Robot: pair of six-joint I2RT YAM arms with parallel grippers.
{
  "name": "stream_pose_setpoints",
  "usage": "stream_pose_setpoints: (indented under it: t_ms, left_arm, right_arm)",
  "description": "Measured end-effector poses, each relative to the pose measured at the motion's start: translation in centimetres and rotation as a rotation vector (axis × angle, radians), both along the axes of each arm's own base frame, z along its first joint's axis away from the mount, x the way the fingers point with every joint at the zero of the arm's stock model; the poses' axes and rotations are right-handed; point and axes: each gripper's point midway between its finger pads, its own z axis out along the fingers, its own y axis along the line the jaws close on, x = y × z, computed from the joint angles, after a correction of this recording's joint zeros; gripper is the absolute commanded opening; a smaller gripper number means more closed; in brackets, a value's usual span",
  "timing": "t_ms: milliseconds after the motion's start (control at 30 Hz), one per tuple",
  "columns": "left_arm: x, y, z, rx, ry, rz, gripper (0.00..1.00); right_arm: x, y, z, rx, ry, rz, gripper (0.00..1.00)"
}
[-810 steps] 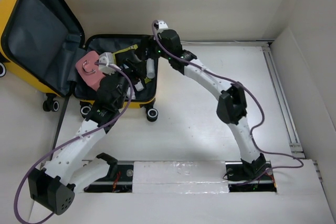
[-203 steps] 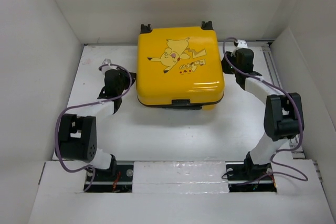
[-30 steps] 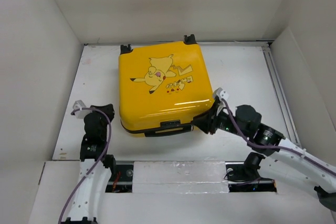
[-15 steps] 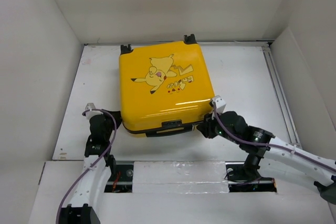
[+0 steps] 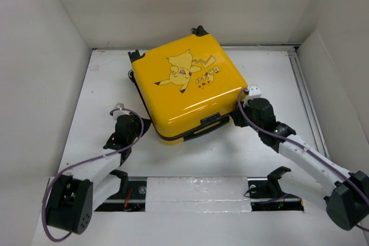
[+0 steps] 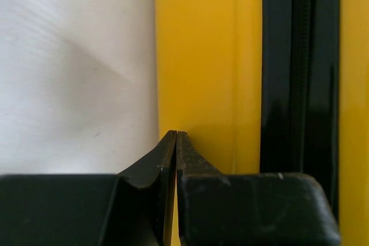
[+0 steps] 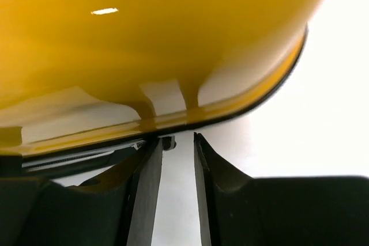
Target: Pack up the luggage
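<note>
The luggage [image 5: 187, 87] is seen closed and lying flat on the table [image 5: 104, 84], in the upper middle of the overhead frame, skewed so that one corner points toward the lower left. The left gripper [image 5: 138, 126] is set against that corner, its fingers [image 6: 161, 159] pressed together on nothing, tips touching the yellow shell beside the black zipper band [image 6: 298, 73]. The right gripper [image 5: 237, 117] is placed at the lower-right corner, its fingers parted by a narrow slit; nothing is clearly pinched there, and the tips sit just under the seam. Whether the zip is fully run cannot be told.

Trouble is expected mainly from the glossy, rounded shell. Closed tips could skid off the curve if pressed at a slant. An off-centre push could spin the case rather than slide it. The right fingertips could be wedged beneath the edge or snagged on the band.
</note>
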Motion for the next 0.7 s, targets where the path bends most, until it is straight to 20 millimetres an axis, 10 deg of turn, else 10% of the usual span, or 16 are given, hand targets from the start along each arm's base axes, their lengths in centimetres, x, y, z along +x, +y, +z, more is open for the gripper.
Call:
stream_pose_setpoints:
  t_ms: [367, 700]
  left_arm:
    - [0.8, -1.0, 1.8, -0.004, -0.066, -0.020, 0.00]
    - [-1.4, -0.8, 1.4, 0.071, -0.087, -0.098, 0.00]
  right_arm:
    - [1.4, -2.5, 1.3, 0.107, -0.111, -0.074, 0.43]
    - [1.0, -0.3, 0.9, 0.147, -0.095, 0.063, 0.45]
